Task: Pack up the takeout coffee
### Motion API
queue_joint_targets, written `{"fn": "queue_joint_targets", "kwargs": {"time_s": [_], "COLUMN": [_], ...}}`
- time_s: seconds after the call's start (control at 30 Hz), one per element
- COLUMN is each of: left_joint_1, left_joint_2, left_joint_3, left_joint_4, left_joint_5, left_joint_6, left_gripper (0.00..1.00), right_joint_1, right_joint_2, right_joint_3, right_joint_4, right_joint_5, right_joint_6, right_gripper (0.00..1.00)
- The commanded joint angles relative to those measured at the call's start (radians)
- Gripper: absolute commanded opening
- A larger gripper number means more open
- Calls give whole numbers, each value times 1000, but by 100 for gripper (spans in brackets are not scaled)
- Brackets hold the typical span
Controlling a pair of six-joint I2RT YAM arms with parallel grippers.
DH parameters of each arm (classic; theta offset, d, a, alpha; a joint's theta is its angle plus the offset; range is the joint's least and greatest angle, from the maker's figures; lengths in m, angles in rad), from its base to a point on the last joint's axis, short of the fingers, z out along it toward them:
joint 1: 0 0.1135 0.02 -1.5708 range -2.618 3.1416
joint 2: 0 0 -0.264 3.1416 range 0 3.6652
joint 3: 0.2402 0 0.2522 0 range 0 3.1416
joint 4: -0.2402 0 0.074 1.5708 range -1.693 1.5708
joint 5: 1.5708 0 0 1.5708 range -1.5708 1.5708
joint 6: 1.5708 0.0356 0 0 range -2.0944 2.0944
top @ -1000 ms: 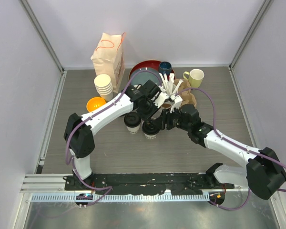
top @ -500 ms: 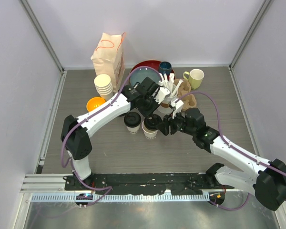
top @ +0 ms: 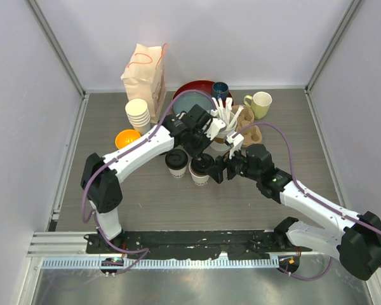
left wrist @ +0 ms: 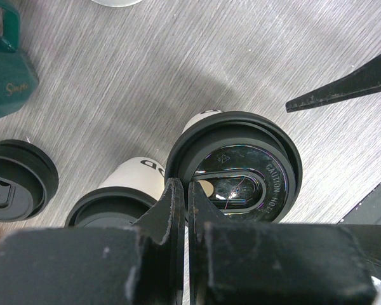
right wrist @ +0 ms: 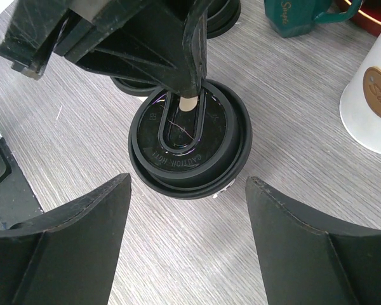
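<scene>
The left claw (left wrist: 183,194) was pinched fully together, its black tips set down on the recessed top of the round black plastic sip lid (left wrist: 244,171) of a small cream-white paper takeout cup (top: 200,178), at one end of the lid's oval groove. The right claw (right wrist: 187,185) stood wide apart with one black finger on either side of that same cup. A strip of table showed between each finger and the lid, and the claw gripped nothing. The cup stood upright near the middle of the grey wood-grain tabletop (top: 146,203). A second cream-white paper cup with a black lid (top: 176,162) stood just beside it, to its left. Farther out were a dark teal ceramic mug (right wrist: 298,13) and a white cylindrical canister with a brown label (right wrist: 374,101). Toward the back wall stood a stack of plain paper cups (top: 138,114), a small orange bowl (top: 127,138), a tall brown paper bag (top: 145,73) and a pale yellow-green handled mug (top: 260,101).
</scene>
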Motion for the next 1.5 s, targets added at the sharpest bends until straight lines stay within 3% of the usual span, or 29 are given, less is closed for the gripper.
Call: {"fn": "queue_joint_targets", "kwargs": {"time_s": [0.0, 1.47], "left_joint_1": [-4, -4], "left_joint_2": [-45, -22], "left_joint_3": [-6, -62], "left_joint_4": [18, 20], "left_joint_5": [5, 21], "left_joint_6": [17, 28], "left_gripper": [0, 0], "right_joint_1": [5, 5], "right_joint_2": [-9, -5], "right_joint_3": [-1, -9], "right_joint_4": [53, 44], "right_joint_5": [4, -13], "right_joint_6": [-7, -5], "right_gripper": [78, 78]}}
